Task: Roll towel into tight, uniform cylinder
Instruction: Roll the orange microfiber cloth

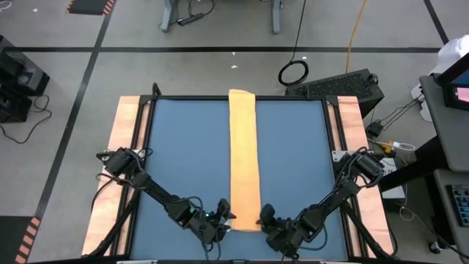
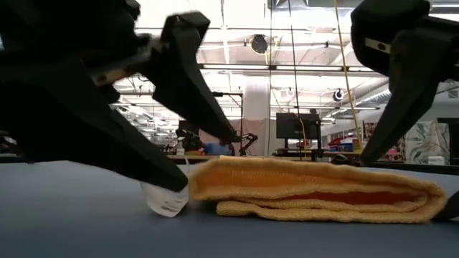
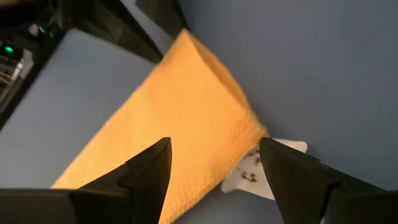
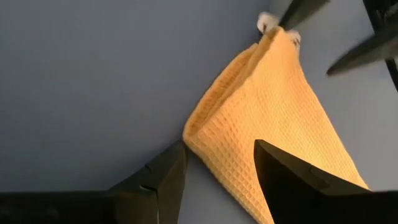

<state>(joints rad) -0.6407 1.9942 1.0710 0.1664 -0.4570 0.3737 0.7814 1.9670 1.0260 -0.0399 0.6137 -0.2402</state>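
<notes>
The orange-yellow towel (image 1: 243, 158) lies folded into a long narrow strip down the middle of the blue table, from the far edge to near the front edge. Its layers show stacked in the low view (image 2: 315, 190). A small white tag (image 3: 267, 165) sticks out at the near left corner. My left gripper (image 3: 214, 168) is open at that corner, one finger over the cloth and one past the tag. My right gripper (image 4: 217, 165) is open at the near right corner (image 4: 193, 134), with a finger on either side of it. I cannot see either gripper touching the cloth.
The blue table top (image 1: 183, 154) has bare room on both sides of the towel strip. Wooden side rails (image 1: 121, 147) run along the left and right. Both arms reach in from the left and right sides, and their grippers are apart on either side of the towel's near end.
</notes>
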